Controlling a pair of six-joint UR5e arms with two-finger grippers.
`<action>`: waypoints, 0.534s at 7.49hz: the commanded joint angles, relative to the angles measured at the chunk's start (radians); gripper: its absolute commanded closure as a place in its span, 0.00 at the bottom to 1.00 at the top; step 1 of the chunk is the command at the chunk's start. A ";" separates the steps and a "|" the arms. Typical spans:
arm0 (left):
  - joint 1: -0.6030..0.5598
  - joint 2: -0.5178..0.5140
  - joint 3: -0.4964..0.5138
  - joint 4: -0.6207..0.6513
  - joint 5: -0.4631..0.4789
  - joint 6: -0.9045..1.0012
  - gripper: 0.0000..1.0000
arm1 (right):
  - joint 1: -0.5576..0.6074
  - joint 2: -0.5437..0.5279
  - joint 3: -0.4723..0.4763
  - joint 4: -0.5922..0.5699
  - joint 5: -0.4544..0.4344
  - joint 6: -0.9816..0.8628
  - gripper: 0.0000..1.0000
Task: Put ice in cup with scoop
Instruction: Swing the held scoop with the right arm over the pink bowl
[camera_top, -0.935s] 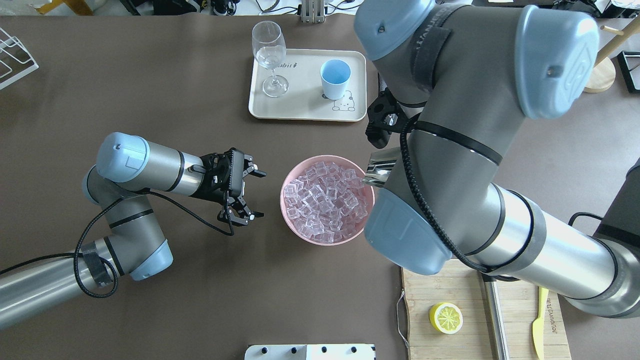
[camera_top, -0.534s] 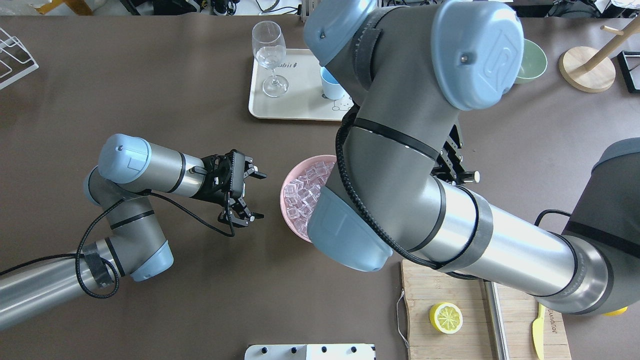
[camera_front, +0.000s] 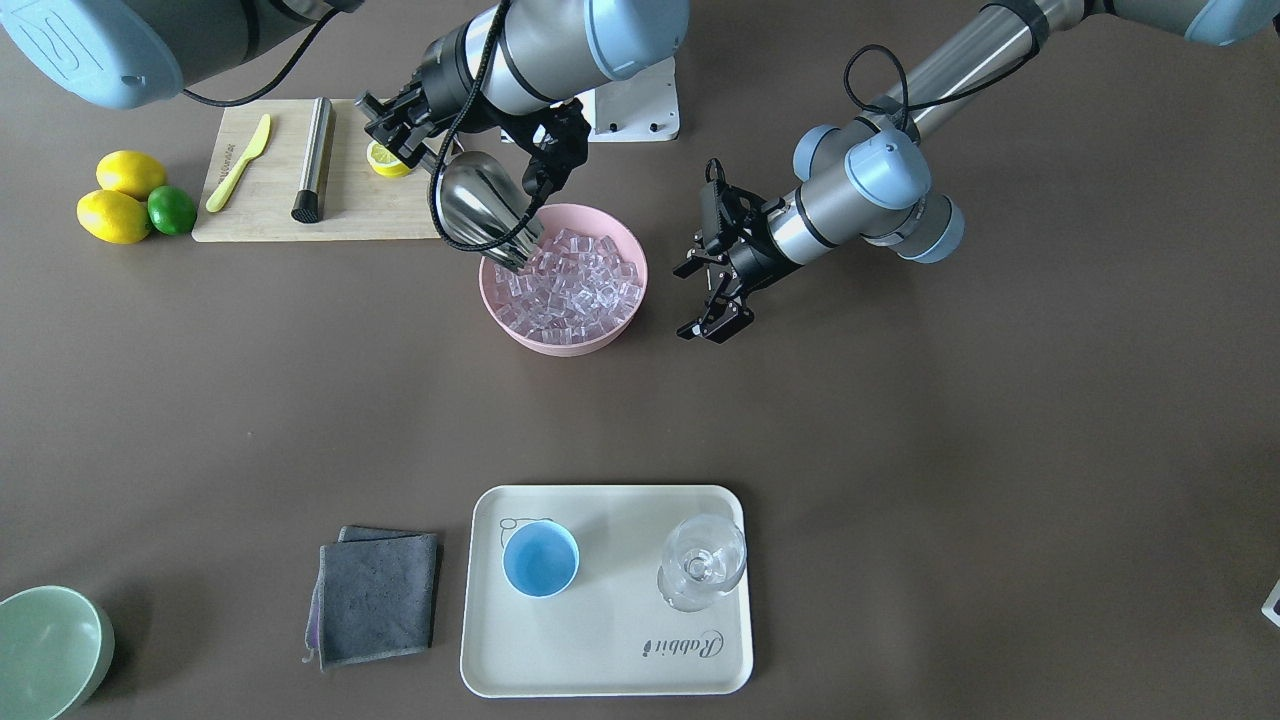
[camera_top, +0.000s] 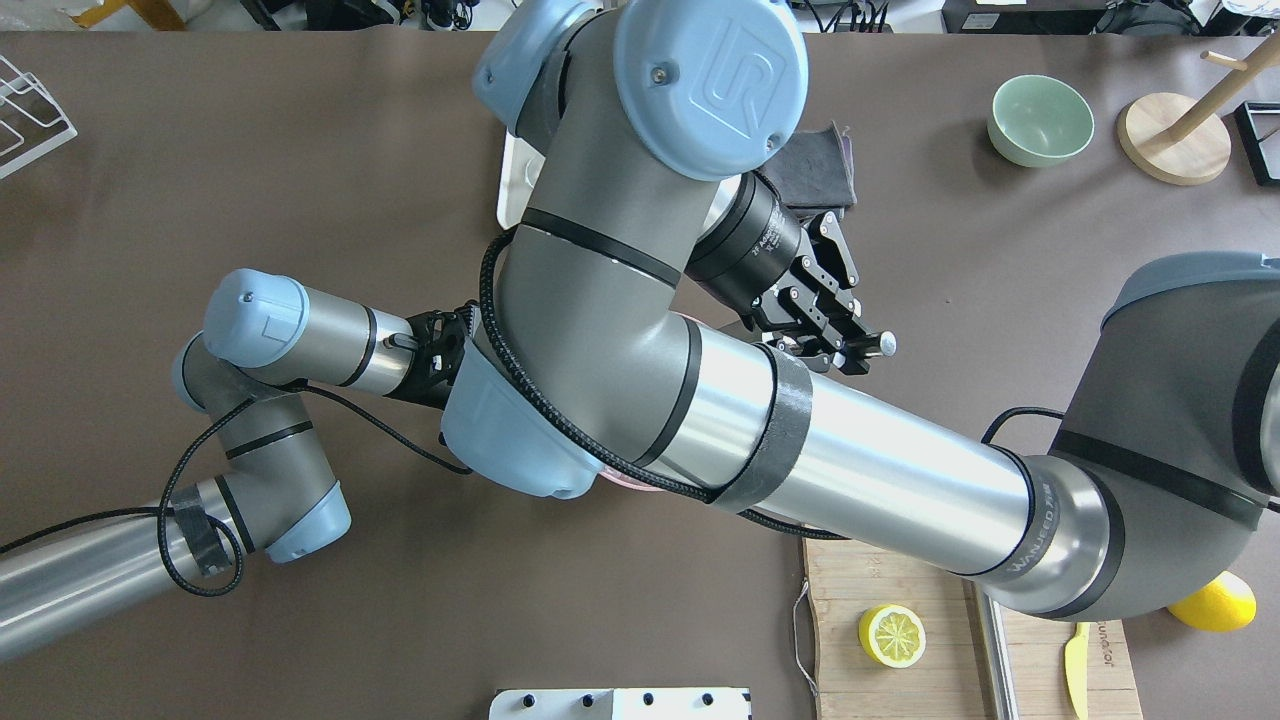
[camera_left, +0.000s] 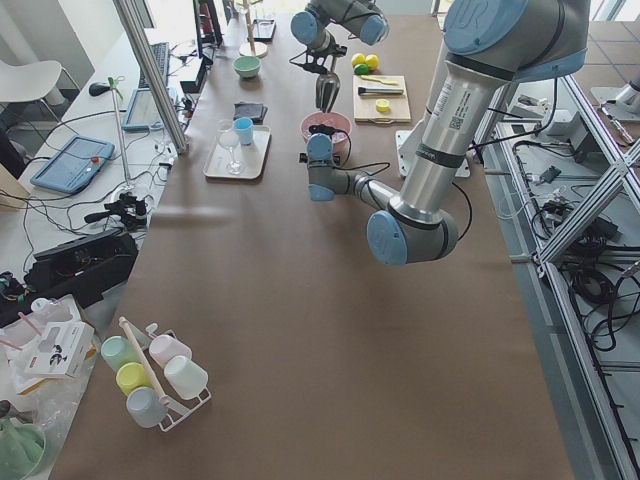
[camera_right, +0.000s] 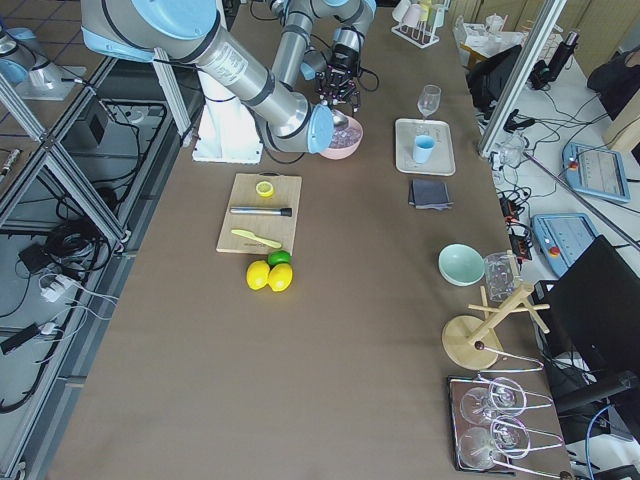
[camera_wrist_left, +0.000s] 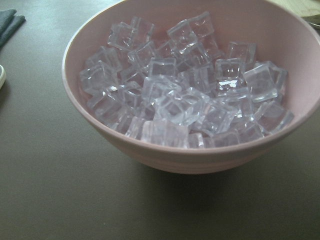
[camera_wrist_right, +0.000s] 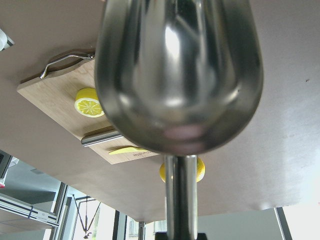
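Observation:
My right gripper (camera_front: 405, 128) is shut on the thin handle of the steel scoop (camera_front: 482, 208). The scoop tilts down, its mouth above the left rim of the pink bowl (camera_front: 600, 335), clear of the ice (camera_front: 575, 280). The wrist view shows the scoop's underside (camera_wrist_right: 180, 75). In the overhead view my right gripper (camera_top: 835, 320) shows, and my right arm hides the bowl and cup. The light-blue cup (camera_front: 540, 560) stands empty on the cream tray (camera_front: 610, 650). My left gripper (camera_front: 715, 290) is open and empty just beside the bowl; its wrist view shows ice (camera_wrist_left: 185, 95) in the bowl (camera_wrist_left: 200, 160).
A wine glass (camera_front: 703, 570) stands on the tray next to the cup. A grey cloth (camera_front: 375, 595) and a pale green bowl (camera_front: 50, 650) lie to its side. A cutting board (camera_front: 250, 215) holds a steel cylinder (camera_front: 312, 158), a knife and a lemon half; lemons (camera_front: 110, 215) lie beside it.
My right arm has swung across the overhead view to the left and now covers the bowl, the tray and my left gripper. The left arm has barely moved.

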 joint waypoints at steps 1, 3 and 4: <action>-0.001 -0.002 0.000 0.000 -0.001 -0.001 0.01 | -0.034 0.020 -0.102 0.001 -0.004 0.141 1.00; -0.001 -0.009 0.003 0.000 0.001 0.001 0.01 | -0.062 0.024 -0.131 -0.001 0.004 0.182 1.00; 0.000 -0.009 0.005 0.000 0.001 0.001 0.01 | -0.088 0.025 -0.143 -0.001 0.004 0.204 1.00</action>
